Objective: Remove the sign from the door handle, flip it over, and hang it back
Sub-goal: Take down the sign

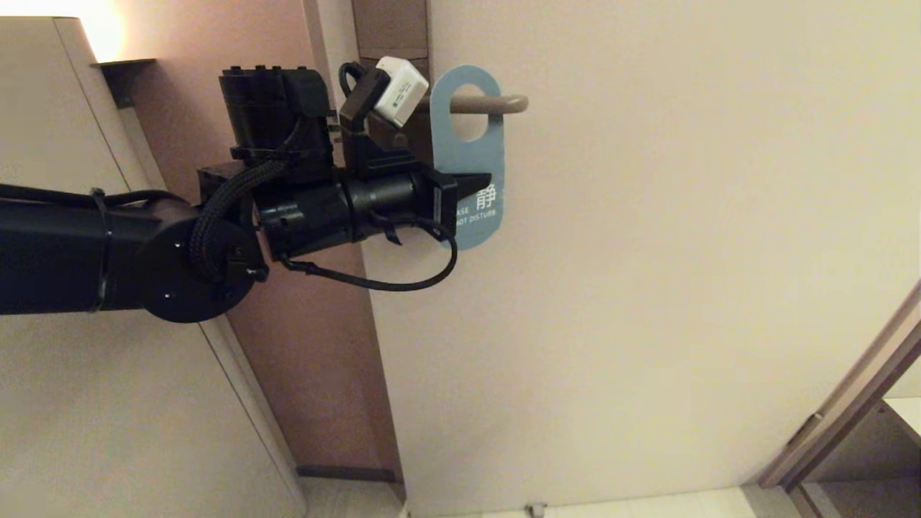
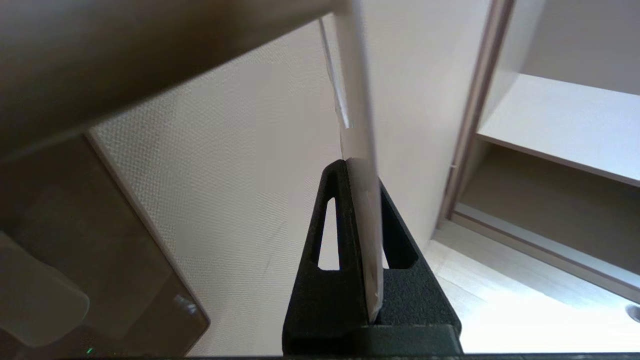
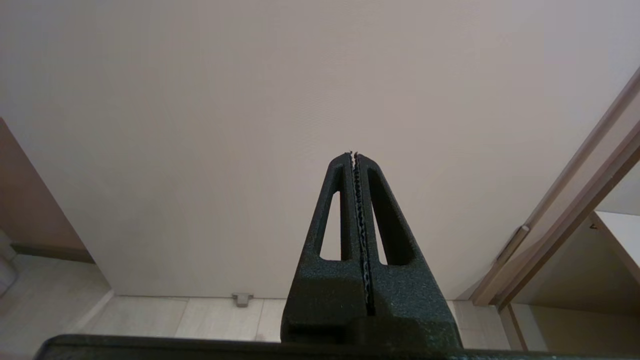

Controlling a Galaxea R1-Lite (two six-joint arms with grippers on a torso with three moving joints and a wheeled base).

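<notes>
The sign [image 1: 469, 155] hangs teal-blue face out, its oval hole around the door handle [image 1: 504, 104], a taupe lever bar pointing right. My left gripper [image 1: 471, 183] comes in from the left and is shut on the sign's lower half, just above the printed words. In the left wrist view the sign [image 2: 362, 220] runs edge-on between the two black fingers of the left gripper [image 2: 357, 167]. The handle's backplate is partly hidden behind the left wrist in the head view. My right gripper [image 3: 354, 154] is shut on nothing and points at the lower door, away from the sign.
The pale door [image 1: 647, 288] fills the middle. A brown door frame [image 1: 316, 345] and a cream wall [image 1: 86, 432] stand to the left. At the lower right is a wooden frame with an open shelf [image 1: 856, 424]. A small door stop [image 3: 242, 299] sits on the floor.
</notes>
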